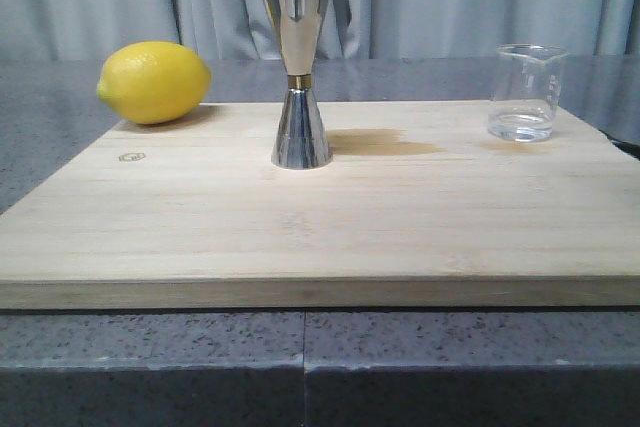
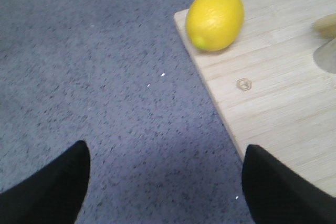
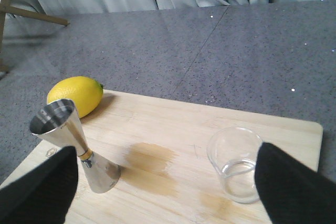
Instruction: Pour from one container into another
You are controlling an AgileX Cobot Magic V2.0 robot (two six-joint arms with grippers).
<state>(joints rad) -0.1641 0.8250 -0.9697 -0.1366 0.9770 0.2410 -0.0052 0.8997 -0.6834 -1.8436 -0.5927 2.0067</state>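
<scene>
Beaker and jigger were seen upright and well apart on the board in the front view — no arms shown. In the left wrist view, the left claw was held released over the table. In the right wrist view, the right claw was spread wide near the beaker — the narrow-footed jigger could be toppled by a careless swing.

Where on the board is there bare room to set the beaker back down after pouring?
Free: the whole front strip of the board, and the stretch between jigger and beaker, though a damp stain lies there. Lemon fills the back left corner. Nowhere is crowded.
</scene>
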